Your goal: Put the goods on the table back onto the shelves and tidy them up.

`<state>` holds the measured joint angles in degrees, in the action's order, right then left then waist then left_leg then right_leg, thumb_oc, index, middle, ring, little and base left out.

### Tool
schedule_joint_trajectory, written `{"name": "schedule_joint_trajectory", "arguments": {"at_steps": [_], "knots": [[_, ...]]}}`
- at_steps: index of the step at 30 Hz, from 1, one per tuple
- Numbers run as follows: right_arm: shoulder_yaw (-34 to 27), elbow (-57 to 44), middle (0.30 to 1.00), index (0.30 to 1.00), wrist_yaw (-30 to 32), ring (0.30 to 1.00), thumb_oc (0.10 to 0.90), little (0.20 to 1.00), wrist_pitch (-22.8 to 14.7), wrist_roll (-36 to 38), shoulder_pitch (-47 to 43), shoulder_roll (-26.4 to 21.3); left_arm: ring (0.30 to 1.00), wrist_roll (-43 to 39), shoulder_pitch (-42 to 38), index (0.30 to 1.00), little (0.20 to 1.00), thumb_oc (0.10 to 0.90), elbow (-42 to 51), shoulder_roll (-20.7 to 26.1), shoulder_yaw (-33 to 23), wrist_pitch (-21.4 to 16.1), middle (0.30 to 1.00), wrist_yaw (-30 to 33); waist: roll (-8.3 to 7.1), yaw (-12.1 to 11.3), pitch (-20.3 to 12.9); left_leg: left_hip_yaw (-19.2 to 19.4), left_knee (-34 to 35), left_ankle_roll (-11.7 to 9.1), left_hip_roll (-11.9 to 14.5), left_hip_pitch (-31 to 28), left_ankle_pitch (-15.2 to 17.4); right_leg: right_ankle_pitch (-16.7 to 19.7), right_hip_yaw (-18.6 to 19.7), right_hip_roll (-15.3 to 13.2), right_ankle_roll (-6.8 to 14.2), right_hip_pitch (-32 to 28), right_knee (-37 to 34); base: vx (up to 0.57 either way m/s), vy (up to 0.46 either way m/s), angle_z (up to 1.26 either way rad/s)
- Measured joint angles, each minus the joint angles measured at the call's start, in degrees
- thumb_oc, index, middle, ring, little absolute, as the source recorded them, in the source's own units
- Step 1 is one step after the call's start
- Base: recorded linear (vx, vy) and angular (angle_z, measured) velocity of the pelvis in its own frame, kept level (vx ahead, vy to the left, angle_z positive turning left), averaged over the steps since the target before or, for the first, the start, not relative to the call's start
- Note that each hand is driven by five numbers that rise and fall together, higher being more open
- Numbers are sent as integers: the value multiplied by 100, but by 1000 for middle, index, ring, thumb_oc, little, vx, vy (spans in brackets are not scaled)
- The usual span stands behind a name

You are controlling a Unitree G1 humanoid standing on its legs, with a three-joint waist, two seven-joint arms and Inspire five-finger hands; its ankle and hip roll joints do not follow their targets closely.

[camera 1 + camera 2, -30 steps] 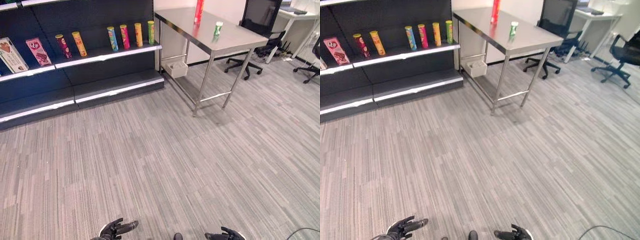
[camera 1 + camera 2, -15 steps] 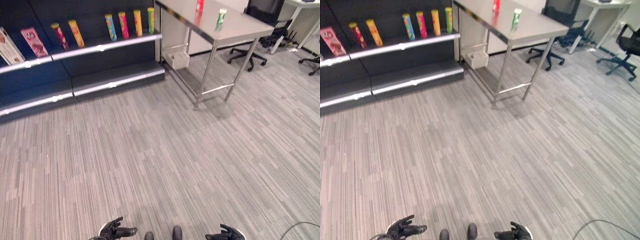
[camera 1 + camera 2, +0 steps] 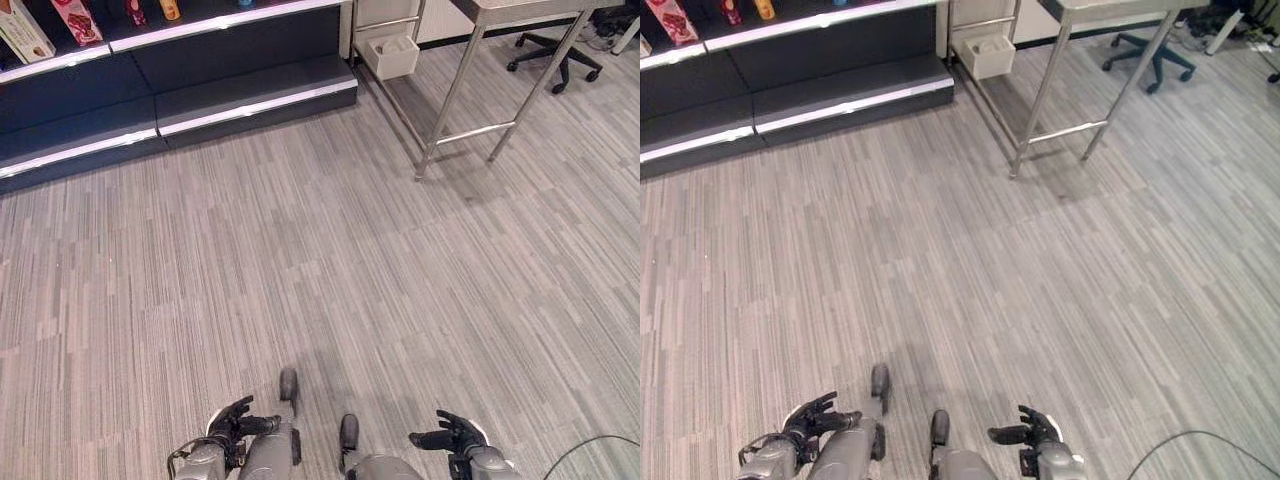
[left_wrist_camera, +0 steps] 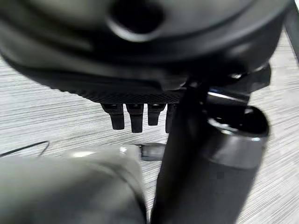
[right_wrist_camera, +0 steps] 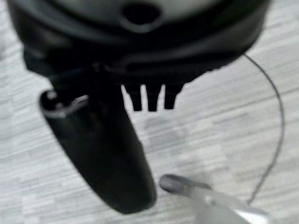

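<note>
Camera pitched down since the earlier frames: the table [image 3: 480,12] top has slid out past the upper edge, taking the red and green cans on it out of sight. Now visible are its legs and front rim, the floor [image 3: 330,260], the lower shelves [image 3: 250,105] and a white bin [image 3: 392,56] under the table. Whole picture shifted, so this reads as head and body motion, not movement of the goods.

Left hand [image 3: 238,422] low, close to the body, fingers relaxed and spread, thumb out; holds nothing. Right hand [image 3: 448,436] likewise low, loosely open, empty. Wrist views agree: short straight fingers, bare floor beyond them.

Goods: not in either hand. Judged to be on the tabletop, far ahead and to the right of the right hand, well apart from both. Shelves lie far ahead and left of the left hand; a box [image 3: 24,32] and a packet [image 3: 77,18] stand on the upper visible shelf.

Judgement: approach phase only. No item collected yet. Table looks somewhat nearer than before, so walking toward it appears under way; reaching waits until the table is within arm range.
</note>
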<state>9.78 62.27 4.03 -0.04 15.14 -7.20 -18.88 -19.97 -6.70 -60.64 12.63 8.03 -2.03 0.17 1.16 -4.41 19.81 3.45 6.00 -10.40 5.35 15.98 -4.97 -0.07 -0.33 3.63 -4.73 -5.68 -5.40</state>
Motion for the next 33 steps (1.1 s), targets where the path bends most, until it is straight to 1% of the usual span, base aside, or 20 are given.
{"name": "schedule_joint_trajectory", "arguments": {"at_steps": [3, 5, 7, 9, 11, 13, 16, 17, 21, 23, 24, 25, 26, 27, 28, 29, 30, 31, 32, 33], "knots": [[9, -349, 900, 900, -14, 900, 800, 900, -99, -95, 279, -36, 900, 98, 295, 900, 900, 800, 45, -2, -37, 1, 900, -22, 4, -37, -413, 57, -49, 190, -168, -313, -109, -304, 298, -191, 133, -200, 2, 540, 254, -99], [100, -301, 900, 900, -26, 900, 800, 900, -101, -155, 523, 32, 900, 94, 676, 900, 900, 800, 32, 1, -183, 67, 900, -12, -118, 75, -698, 421, -109, 1216, -522, -885, -557, -882, 435, -583, 805, -269, 876, 358, 203, -90], [-157, -249, 900, 900, -35, 900, 800, 900, -98, -133, 605, 268, 900, 107, 728, 900, 900, 800, 46, 85, -144, 83, 900, 27, -210, 226, -793, 478, -93, 1457, -690, -1116, -430, -1348, 251, -873, 1279, 498, 2936, 346, 260, -14], [-210, -77, 900, 900, -80, 900, 800, 900, -67, -132, 728, 419, 900, 103, 513, 900, 900, 800, 35, 160, -129, 101, 900, 54, -332, 223, -776, 514, -154, 1647, -900, -1405, 13, -493, 357, -1114, 1646, 1444, 5152, 377, 280, -14], [-354, 0, 900, 900, -65, 900, 800, 900, -58, -76, 722, 454, 900, 181, 525, 900, 900, 800, -78, 142, -99, 107, 900, 52, -147, 409, -725, 475, -93, 1862, -946, -1942, 192, -109, 168, -1268, 1574, 2182, 6391, 379, 170, -1], [-336, -206, 900, 900, -60, 900, 800, 900, -153, -48, 719, 227, 900, 212, 389, 900, 900, 800, -140, 213, 50, 107, 900, 61, 21, 577, -741, 434, -89, 1789, -1066, -2553, 670, -428, -642, -1633, 1144, 3383, 5749, 696, -15, 21], [-174, -204, 900, 900, -80, 900, 800, 900, -132, -54, 356, 183, 900, 294, 113, 900, 900, 800, -373, 259, 21, 121, 900, 63, -10, 888, -712, 110, -277, 1511, -1061, -2755, 1248, -375, -1446, -1184, 1256, 3145, 1052, 632, -103, 37], [-179, -169, 900, 900, -84, 900, 800, 900, -63, -53, 387, 190, 900, 332, 51, 900, 900, 800, -397, 220, 15, 109, 900, 70, -33, 943, -649, 1, -234, 1502, -1058, -2980, 1365, -297, -1418, -1038, 1367, 3118, 388, 492, -93, 64], [-293, 78, 900, 900, -97, 900, 800, 900, 61, -44, 877, 353, 900, 545, 227, 900, 900, 800, -452, 43, 121, 85, 900, 32, -120, 1110, -776, -276, -163, 991, -804, -3940, 1702, -300, -1657, -808, 1019, 2754, 908, 486, -125, 105], [-286, 77, 900, 900, -110, 900, 800, 900, 19, -103, 653, 114, 900, 671, 382, 900, 900, 800, -458, -174, 138, 107, 900, 46, 74, 950, -776, -544, -876, 643, -460, -3915, 1843, 1078, -1522, -461, -214, 2367, 1064, 588, -284, 20], [-290, 101, 900, 900, -102, 900, 800, 900, -72, -110, 459, 88, 900, 667, 308, 900, 900, 800, -392, -159, 45, 90, 900, 51, 67, 988, -735, -684, -845, 346, -447, -3583, 1671, 883, -1538, -361, -208, 2071, 922, 917, -479, 43], [-264, 496, 900, 900, -103, 900, 800, 900, 18, -139, 208, 150, 900, 663, 386, 900, 900, 800, -224, -177, 150, 83, 900, 54, 146, 981, -633, -836, -2090, 236, -249, -3191, 1350, 371, -1661, -210, 171, 1471, 1139, 783, -496, 82], [-222, 448, 900, 900, -126, 900, 800, 900, 88, -142, 412, 122, 900, 658, 622, 900, 900, 800, 87, -165, 370, -10, 900, 31, 39, 900, -764, -869, -3320, -29, -238, -2836, 1097, -422, -1688, -267, 164, 1459, 2067, 546, -424, 100], [-178, 272, 900, 900, -133, 900, 800, 900, 70, -138, 629, 71, 900, 641, 913, 900, 900, 800, 389, -189, 412, -39, 900, 43, -45, 674, -956, -901, -5284, -241, -249, -1607, -218, -663, -1656, -179, -235, 1234, 1728, 514, -379, 61], [-422, 108, 900, 900, -118, 900, 800, 900, 14, -129, 391, 19, 900, 251, 966, 900, 900, 800, 853, -193, 67, 36, 900, -7, -84, 500, -828, -547, -7928, -6, -315, 466, -812, -664, -1493, 44, -461, 1159, 1517, 576, -226, -40], [-410, 248, 900, 900, -99, 900, 800, 900, 28, -110, -8, 93, 900, 160, 641, 900, 900, 800, 747, 15, -293, -70, 900, 49, -385, 246, -478, 310, -8311, 907, -264, 1370, -184, -704, -1125, 115, -452, 578, 1183, 615, -9, -95], [-418, 224, 900, 900, -80, 900, 800, 900, 3, -105, -166, 212, 900, 77, 461, 900, 900, 800, 701, 244, -419, -177, 900, 90, -553, 184, -414, 909, -7303, 1373, -257, 1828, 210, -853, -969, 148, 49, 123, 810, 608, 109, -107], [-474, 199, 900, 900, -48, 900, 800, 900, -30, -103, -242, 238, 900, 95, 378, 900, 900, 800, 724, 281, -365, -196, 900, 89, -333, 185, -405, 1102, -5386, 1511, -135, 1912, 353, -1627, -1651, 16, 551, 20, 1104, 517, 135, -121], [-248, 157, 900, 900, -55, 900, 800, 900, -37, -110, -294, 108, 900, 163, 398, 900, 900, 800, 706, 371, -331, -225, 900, 76, -402, -1, -426, 843, -3153, 1328, -342, 1699, 259, -1433, -1688, -174, 648, -51, 1132, 299, 66, -135], [-14, 208, 900, 900, -52, 900, 800, 900, -59, -129, -282, -7, 900, 211, 387, 900, 900, 800, 528, 378, -208, -192, 900, 51, -229, -51, -422, 53, -1378, 1055, -490, 1410, 83, -1334, -1426, 75, 366, -437, 796, 386, 63, -151]]}}
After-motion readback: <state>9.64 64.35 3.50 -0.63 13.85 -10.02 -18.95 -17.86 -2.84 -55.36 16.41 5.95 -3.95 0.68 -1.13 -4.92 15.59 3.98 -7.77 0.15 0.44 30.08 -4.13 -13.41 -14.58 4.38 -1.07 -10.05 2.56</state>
